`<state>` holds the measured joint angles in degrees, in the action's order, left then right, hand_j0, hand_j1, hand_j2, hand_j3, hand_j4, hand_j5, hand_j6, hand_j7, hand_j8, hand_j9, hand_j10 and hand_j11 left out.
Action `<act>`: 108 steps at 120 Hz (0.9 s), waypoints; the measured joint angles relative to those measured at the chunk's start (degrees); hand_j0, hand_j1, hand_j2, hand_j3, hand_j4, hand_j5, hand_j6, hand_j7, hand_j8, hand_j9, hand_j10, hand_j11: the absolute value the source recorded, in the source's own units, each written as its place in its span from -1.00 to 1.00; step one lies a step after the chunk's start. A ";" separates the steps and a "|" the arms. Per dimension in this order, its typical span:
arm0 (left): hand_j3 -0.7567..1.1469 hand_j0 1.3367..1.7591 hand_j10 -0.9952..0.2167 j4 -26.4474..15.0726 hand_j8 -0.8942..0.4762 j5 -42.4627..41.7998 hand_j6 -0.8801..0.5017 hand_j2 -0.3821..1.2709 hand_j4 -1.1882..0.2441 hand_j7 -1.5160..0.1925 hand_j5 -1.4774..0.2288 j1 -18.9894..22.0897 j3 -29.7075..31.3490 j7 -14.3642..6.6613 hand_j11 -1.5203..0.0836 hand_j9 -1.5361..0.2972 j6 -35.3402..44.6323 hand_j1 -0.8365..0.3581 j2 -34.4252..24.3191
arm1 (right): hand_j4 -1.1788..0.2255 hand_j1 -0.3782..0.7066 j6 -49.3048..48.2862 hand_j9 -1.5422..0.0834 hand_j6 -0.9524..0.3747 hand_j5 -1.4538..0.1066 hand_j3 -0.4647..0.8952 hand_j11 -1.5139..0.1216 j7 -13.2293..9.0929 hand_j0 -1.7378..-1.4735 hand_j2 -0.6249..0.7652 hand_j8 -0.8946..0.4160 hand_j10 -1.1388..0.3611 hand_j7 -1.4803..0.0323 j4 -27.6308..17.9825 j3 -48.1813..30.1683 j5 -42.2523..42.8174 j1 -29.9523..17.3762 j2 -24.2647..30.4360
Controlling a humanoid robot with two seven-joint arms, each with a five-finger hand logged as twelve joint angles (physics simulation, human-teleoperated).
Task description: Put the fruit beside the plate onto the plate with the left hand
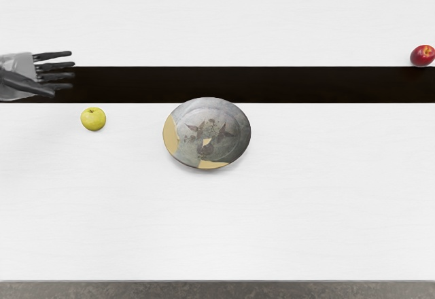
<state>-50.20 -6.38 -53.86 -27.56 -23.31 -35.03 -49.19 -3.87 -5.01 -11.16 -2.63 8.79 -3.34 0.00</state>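
We log the left hand (35,73) at the left edge, over the dark band (272,85) crossing the white desk (285,210). Its fingers are stretched out wide and hold nothing. The small round yellow-green fruit (93,119) lies on the desk below the hand, left of the round grey glazed plate (238,119) and clear of its rim. A red apple (422,56) sits far right.

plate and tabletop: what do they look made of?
Plate: probably glazed ceramic, though worn metal is possible; mottled grey with a soft sheen, ochre patches at the rim, dark motif in the middle. Table: matte white, likely laminate or painted board; flat, even, no glare.
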 joint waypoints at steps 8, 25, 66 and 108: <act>-0.20 0.52 0.65 -0.37 0.31 1.29 0.28 -0.54 0.66 0.77 0.73 -2.00 1.95 -1.93 0.90 0.68 0.00 0.98 0.45 | 0.65 -0.91 -0.03 0.87 0.41 0.83 -0.32 0.82 0.00 -0.40 -0.11 0.34 0.49 0.93 -0.04 0.03 0.00 -0.02 0.00; -0.20 0.52 0.64 -0.94 0.31 6.00 0.28 -0.54 0.66 0.77 0.73 -8.14 3.69 -8.82 0.90 0.68 -0.02 0.98 1.32 | 0.65 -0.91 -0.07 0.87 0.41 0.83 -0.32 0.82 0.00 -0.40 -0.11 0.34 0.49 0.93 -0.08 0.00 0.00 -0.05 0.00; -0.20 0.52 0.64 -6.06 0.30 22.70 0.27 -0.54 0.66 0.77 0.73 -24.08 13.46 -11.58 0.90 0.68 0.01 0.98 7.77 | 0.65 -0.91 -0.09 0.87 0.41 0.83 -0.32 0.82 0.00 -0.40 -0.11 0.34 0.49 0.93 -0.12 -0.01 0.00 -0.06 0.00; -0.20 0.52 0.64 -6.82 0.30 30.04 0.27 -0.54 0.66 0.77 0.73 -24.94 19.48 -11.69 0.90 0.68 3.90 0.98 14.85 | 0.65 -0.91 -0.09 0.87 0.41 0.83 -0.32 0.82 0.00 -0.40 -0.11 0.34 0.49 0.93 -0.17 -0.04 0.00 -0.03 0.00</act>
<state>-57.02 23.66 -78.80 -8.07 -35.00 -31.14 -34.34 -3.96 -5.01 -11.33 -2.67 8.79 -3.37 0.00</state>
